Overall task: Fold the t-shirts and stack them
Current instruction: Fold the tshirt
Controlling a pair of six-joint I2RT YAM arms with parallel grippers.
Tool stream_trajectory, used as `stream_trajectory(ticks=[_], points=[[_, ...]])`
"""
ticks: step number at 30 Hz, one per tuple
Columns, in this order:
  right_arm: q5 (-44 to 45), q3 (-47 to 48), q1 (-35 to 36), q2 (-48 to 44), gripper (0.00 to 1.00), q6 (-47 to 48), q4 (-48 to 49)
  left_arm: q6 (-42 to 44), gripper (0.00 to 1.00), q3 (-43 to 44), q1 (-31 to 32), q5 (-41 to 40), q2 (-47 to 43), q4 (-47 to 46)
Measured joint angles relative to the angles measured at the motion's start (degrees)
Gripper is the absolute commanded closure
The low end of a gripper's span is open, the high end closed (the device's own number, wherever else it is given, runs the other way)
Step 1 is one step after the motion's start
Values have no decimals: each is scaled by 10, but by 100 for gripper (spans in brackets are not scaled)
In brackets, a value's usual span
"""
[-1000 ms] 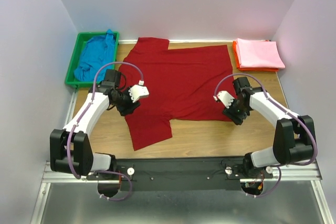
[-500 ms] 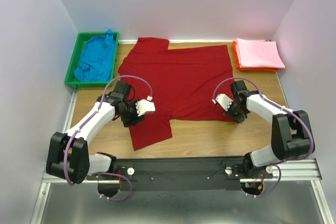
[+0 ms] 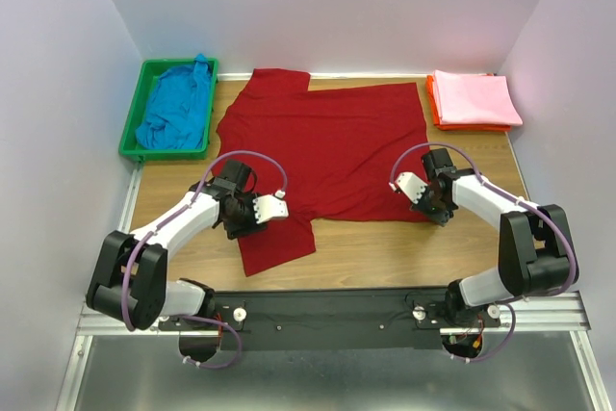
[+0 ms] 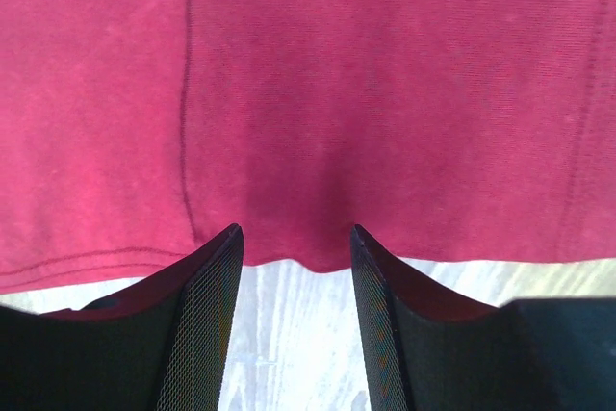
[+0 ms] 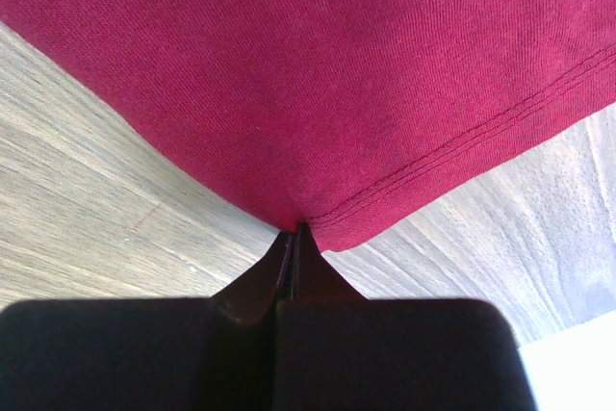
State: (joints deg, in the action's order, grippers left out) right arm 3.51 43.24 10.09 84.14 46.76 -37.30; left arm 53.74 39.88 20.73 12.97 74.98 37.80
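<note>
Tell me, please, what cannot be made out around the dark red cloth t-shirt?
Right wrist view: how much of the dark red cloth t-shirt the right gripper pinches; shut jaws hide it.
Top view: its fingertips, under its wrist.
Left wrist view: the shirt's outline, cut by the frame.
Top view: shape of the bright blue t-shirt, crumpled in the green plastic bin.

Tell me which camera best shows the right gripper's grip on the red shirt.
The right wrist view: up close, the right gripper is shut on a corner of the dark red t-shirt. The top view shows it small, at the shirt's near right corner. The left wrist view misses it.
</note>
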Motion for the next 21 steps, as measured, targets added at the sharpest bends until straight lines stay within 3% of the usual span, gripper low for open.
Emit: stream_trajectory(ticks=[3, 10, 15, 21], points=[[0, 0, 0, 0, 99, 0, 0, 0, 48, 0, 0, -8, 5, -8], [4, -1, 0, -2, 99, 0, 1, 9, 82, -10, 2, -21, 18, -18], [11, -12, 0, -12, 99, 1, 5, 16, 98, -13, 3, -29, 8, -9], [12, -23, 0, -50, 99, 3, -24, 29, 100, 9, 3, -30, -41, 50]])
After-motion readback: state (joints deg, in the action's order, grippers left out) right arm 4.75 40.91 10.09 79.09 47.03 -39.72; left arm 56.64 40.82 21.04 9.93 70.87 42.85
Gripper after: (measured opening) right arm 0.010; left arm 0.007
